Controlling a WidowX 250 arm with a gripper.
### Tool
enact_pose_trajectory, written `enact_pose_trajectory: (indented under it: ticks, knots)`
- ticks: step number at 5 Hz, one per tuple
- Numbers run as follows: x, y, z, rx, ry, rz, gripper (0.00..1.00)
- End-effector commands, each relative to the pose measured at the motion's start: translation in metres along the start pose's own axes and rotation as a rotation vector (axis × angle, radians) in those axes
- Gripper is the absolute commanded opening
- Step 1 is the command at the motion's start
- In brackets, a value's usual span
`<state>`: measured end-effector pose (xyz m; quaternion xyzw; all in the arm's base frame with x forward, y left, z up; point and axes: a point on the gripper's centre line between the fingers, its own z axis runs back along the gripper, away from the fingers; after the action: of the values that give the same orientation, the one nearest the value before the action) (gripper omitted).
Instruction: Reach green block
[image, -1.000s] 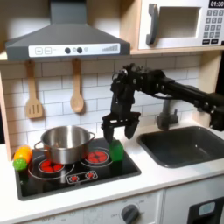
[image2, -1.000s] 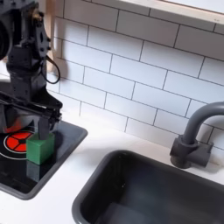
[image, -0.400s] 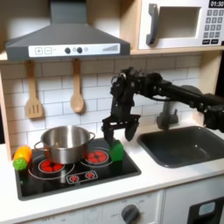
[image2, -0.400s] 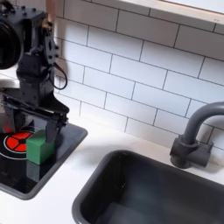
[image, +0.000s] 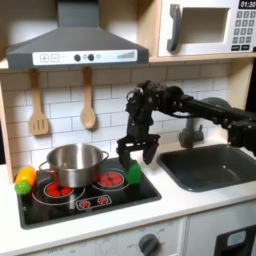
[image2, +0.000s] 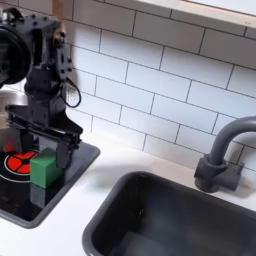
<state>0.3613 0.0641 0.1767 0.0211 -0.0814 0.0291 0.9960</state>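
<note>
The green block (image: 133, 174) is small, plain and bright green, with straight edges, and it stands upright on the black stovetop (image: 110, 198). In the first exterior view it sits near the stovetop's right edge, toward the back right corner, beside the red burner ring. In the second exterior view the block (image2: 45, 168) looks boxy, its top face lighter than its sides, standing near the stovetop's right edge
</note>
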Motion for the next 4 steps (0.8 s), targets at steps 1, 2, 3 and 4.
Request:
enact_pose_trajectory:
  ticks: [1, 2, 3, 4]
  knots:
    - [0.002, 0.003, -0.008, 0.000, 0.009, -0.002, 1.00]
    - [0.002, 0.004, -0.016, 0.000, 0.025, -0.013, 1.00]
    - [0.001, 0.003, -0.021, -0.005, 0.035, -0.025, 1.00]
    - [0.002, 0.003, -0.022, -0.005, 0.030, -0.036, 1.00]
